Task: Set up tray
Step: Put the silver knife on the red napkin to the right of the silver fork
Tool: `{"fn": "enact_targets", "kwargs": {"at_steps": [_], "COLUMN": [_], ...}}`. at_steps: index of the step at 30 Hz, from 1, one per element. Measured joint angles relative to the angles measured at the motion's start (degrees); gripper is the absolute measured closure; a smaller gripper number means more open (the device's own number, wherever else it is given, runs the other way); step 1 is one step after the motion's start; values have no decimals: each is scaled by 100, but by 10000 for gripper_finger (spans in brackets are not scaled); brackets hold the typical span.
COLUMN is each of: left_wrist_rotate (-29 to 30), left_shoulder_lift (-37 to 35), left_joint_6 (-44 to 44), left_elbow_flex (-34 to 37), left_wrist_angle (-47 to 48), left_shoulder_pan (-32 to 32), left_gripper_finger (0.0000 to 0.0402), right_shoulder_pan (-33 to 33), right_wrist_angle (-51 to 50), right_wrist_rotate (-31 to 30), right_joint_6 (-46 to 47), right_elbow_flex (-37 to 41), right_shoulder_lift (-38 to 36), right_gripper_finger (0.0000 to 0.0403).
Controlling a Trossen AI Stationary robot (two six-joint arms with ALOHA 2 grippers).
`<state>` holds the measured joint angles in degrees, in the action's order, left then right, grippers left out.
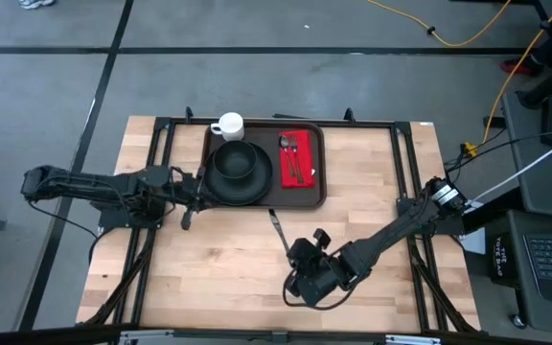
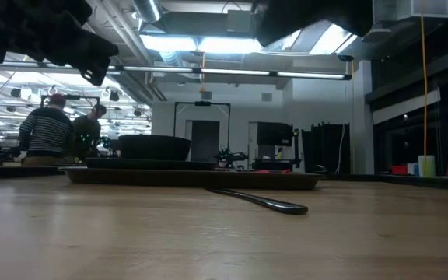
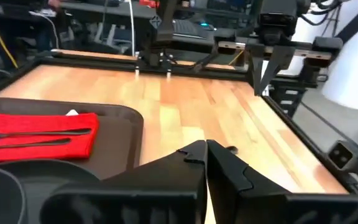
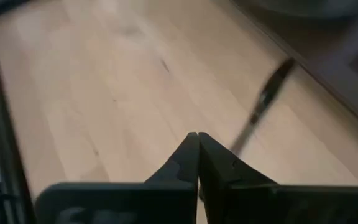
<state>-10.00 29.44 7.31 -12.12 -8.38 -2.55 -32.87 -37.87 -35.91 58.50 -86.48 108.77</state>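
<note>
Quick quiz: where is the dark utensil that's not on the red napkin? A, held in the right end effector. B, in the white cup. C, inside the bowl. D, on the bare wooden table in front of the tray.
D: the dark utensil lies alone on the wooden table, just off the tray, while the right end effector is shut on nothing.

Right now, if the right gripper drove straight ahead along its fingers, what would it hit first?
Probably the dark utensil on the bare table. The shut right gripper points just beside its near end; past that is the tray edge. Depth is unclear.
</note>
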Motion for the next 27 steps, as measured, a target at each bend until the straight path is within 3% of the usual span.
{"fn": "enact_targets", "kwargs": {"at_steps": [6,12,19,27], "left_wrist_rotate": [1082,1519,1873,1915], "left_shoulder_lift": [893,1781,2254,2274], "left_joint_6": [-405,-601,-852,-811], "left_elbow_flex": [-436,-765,-778,-778], "left_wrist_angle": [-204,-365,-860,-855], "left_shoulder_pan": [449,753,816,814], "left_gripper_finger": [400,399,398,398], "right_shoulder_pan": [18,231,368,370], "right_wrist_angle": [-584,-402,783,2251], "right_wrist_rotate": [372,1231,1640,1824], "right_joint_6": [552,329,117,96], "right_elbow_flex": [154,456,1236,2020], "right_shoulder_lift": [-2,2,0,1], "right_gripper_finger": [399,398,400,400]}}
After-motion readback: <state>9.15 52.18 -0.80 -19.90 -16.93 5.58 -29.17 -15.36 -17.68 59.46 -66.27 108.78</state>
